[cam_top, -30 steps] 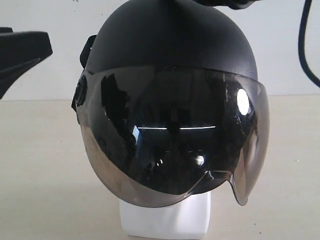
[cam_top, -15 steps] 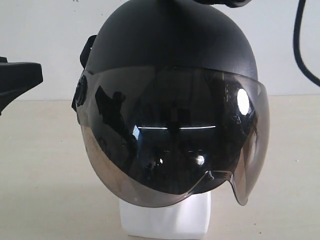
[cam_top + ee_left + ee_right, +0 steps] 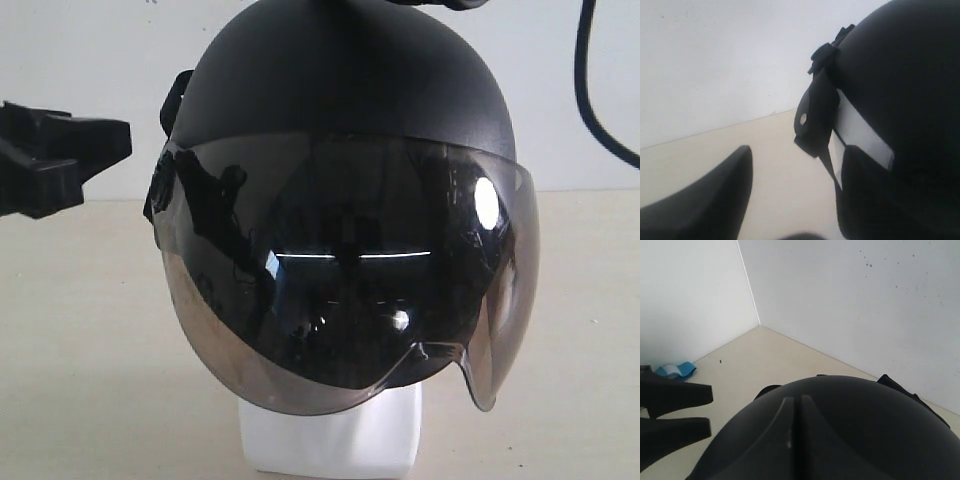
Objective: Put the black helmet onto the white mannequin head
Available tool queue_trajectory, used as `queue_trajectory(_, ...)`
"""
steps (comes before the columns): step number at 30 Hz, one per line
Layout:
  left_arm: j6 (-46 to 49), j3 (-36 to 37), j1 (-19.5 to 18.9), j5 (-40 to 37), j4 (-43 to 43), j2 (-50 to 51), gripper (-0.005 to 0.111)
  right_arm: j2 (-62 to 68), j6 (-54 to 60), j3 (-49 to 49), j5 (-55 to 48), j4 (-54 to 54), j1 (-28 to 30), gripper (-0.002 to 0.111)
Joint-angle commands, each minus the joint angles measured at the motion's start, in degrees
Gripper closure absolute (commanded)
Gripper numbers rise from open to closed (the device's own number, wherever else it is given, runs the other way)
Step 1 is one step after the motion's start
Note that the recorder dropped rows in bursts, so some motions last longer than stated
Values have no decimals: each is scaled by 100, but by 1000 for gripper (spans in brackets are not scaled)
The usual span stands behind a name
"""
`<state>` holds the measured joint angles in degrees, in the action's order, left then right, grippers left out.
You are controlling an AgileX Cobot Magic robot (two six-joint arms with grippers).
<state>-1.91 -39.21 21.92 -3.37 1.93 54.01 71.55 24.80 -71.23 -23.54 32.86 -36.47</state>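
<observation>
The black helmet (image 3: 345, 90) sat on the white mannequin head (image 3: 330, 440) on the table (image 3: 80, 340) — visor down over the face. The left end effector (image 3: 709, 411) hung near its side, jaws wide, empty. The right end effector (image 3: 462, 4) barely showed above the crown — I cannot tell its state.

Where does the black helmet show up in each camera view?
Exterior view: the black helmet fills the centre, visor toward the camera, over the white mannequin head.
Left wrist view: its side and black strap, seen close up.
Right wrist view: its crown, seen from above.
Shared landmark: the left gripper, open beside the helmet in all three.
</observation>
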Motion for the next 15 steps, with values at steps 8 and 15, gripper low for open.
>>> queue_trajectory(8,28,-1097,-16,-269,-1,891,56,115,-30,96,-617,-191,-3,109)
queue_trajectory(15,-13,-1164,-16,-1629,192,901,56,115,-30,96,-563,-230,-3,109)
